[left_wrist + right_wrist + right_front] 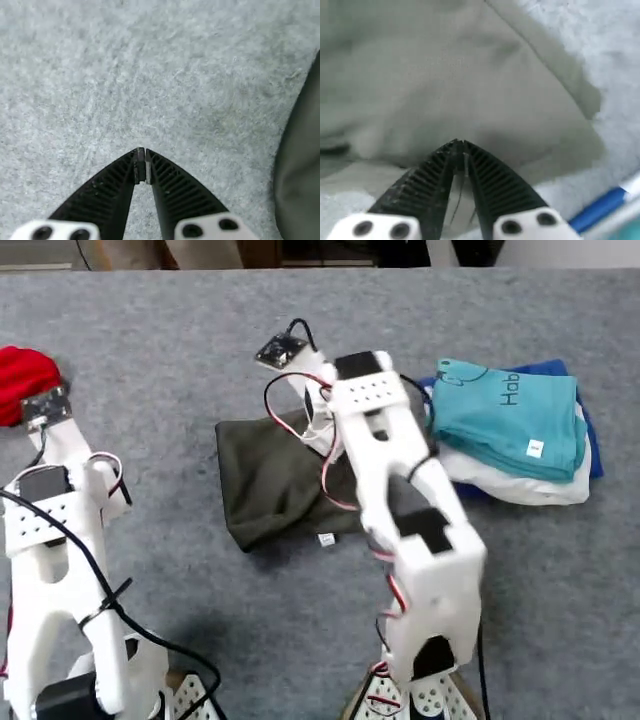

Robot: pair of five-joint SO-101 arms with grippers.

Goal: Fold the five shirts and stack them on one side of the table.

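I am holding my right pincer [460,150] pressed together, its two ribbed fingers [495,182] meeting at the tips with no gap between them. It is hanging close above the dark shirt [270,480]. I cannot tell whether the tips are touching the cloth, and I am seeing no fabric caught between them. The dark shirt is lying in the middle of the table [150,340], roughly folded into a block, with a small white tag showing at its near edge. My right arm is stretching across it from the near side.

I am holding my left pincer [140,167] together as well, tips meeting, with nothing in it. It is hovering over bare grey table, and the dark shirt's edge is lying off to one side, apart from the fingers. In the high view my left arm is standing at the table's left side. Its wrist is sitting just beside the red shirt [22,375], which is lying bunched at the left edge, well apart from the others.

On the right side three folded shirts are sitting in a stack. The teal shirt [505,415] is lying on top, the white shirt [520,485] is under it and sticking out toward the near side, and the blue shirt [545,368] is at the bottom, showing along the far and right edges. The stack is lying just beside the dark shirt.
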